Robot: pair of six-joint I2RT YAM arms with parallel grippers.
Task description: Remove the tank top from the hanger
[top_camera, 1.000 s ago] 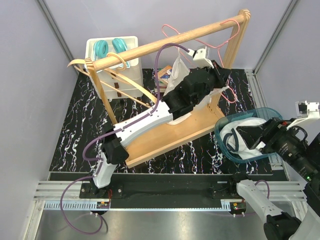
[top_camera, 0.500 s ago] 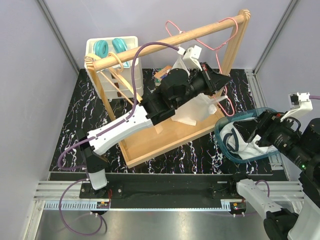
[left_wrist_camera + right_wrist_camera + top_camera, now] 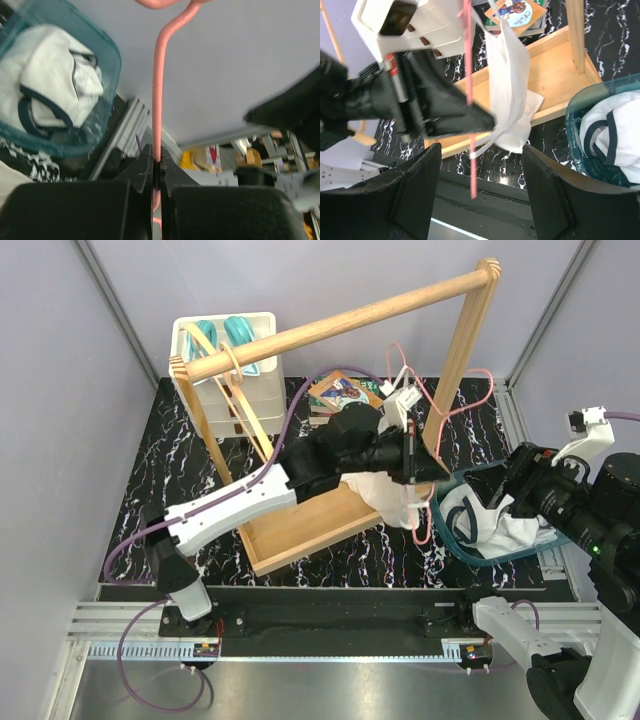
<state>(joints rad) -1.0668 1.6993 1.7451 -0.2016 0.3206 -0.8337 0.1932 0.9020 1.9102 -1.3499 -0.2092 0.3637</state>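
The wooden garment rack [image 3: 340, 328] rises behind the left pincer [image 3: 156, 161], and the hanger's hook appears to hang free under its rail. So the step in hand, as I judge it, is stripping the garment. The teal basket [image 3: 445, 505], beneath the right pincer [image 3: 482, 147], already holds white clothing and looks like the drop place. The white tank top [image 3: 507, 85] hangs just below the left pincer from the pink wire hanger [image 3: 158, 75], whose shoulder arm that pincer clamps tight.

To do this well, the left side should hold the hanger steady and level. The right pincer should take one shoulder strap, draw it out past the hanger's end, then free the other. A straight downward tug would likely twist the wire in the grip.

The left arm [image 3: 240, 505] stretches long across the rack's base, its wrist turned toward the basket. The right arm [image 3: 610, 510] is folded high at the edge of the counter [image 3: 150, 490]. Its pincer is spread wide and aimed at the tank top, apart from it.
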